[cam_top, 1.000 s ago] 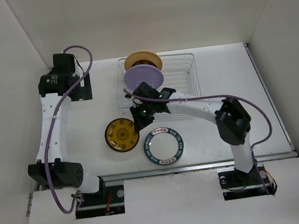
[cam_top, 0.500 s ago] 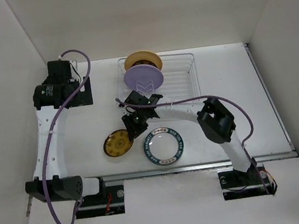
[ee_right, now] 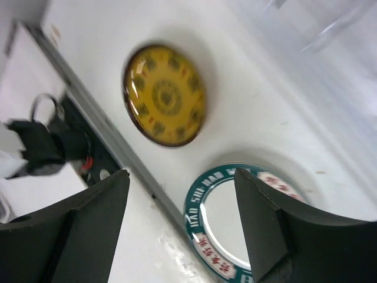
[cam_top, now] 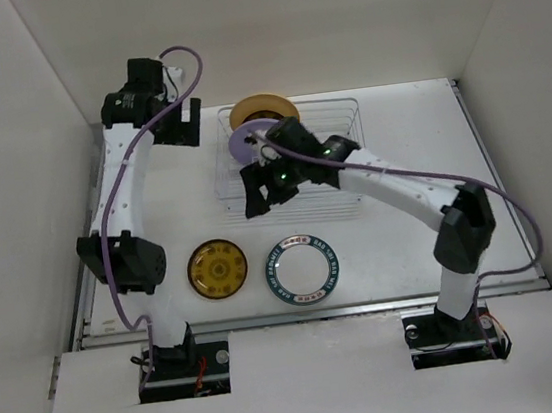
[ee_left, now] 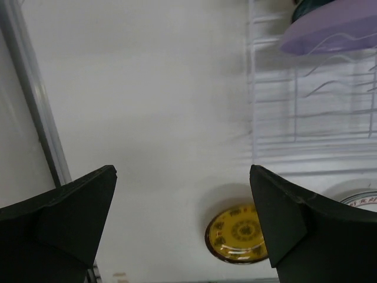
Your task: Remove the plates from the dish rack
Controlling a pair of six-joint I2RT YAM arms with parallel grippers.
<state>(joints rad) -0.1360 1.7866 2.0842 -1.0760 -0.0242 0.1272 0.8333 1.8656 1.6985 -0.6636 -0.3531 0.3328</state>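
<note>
Hovering above the near left corner of the dish rack [cam_top: 349, 107], the right gripper [cam_top: 257, 191] has its fingers spread wide with nothing between them. Its wrist view looks down past the rack's near side at the two plates lying flat on the table [cam_top: 509, 137]. These are the small orange-centred plate [cam_top: 216, 269], near the rack's left corner, and the white plate with the teal rim [cam_top: 303, 270] just to the right of it. Both rest face up and apart from each other, which reads as unloaded work laid out so that neither overlaps the other.

Two plates stand on edge at the far left end of the rack, propped by its prongs. The tan-yellow plate [cam_top: 262, 107] is against the far side, and the lilac plate [cam_top: 245, 142] is just in front of it. The lilac one is partly hidden under the right wrist. It stands nearer and blocks the way to the tan one, so it is probably the next to come out.

The left gripper [cam_top: 180, 125] hangs just beyond the rack's left side, level with those two plates. Its fingers are likewise spread and hold nothing. It seems to be parked beside the rack rather than over it, leaving the right arm room.
</note>
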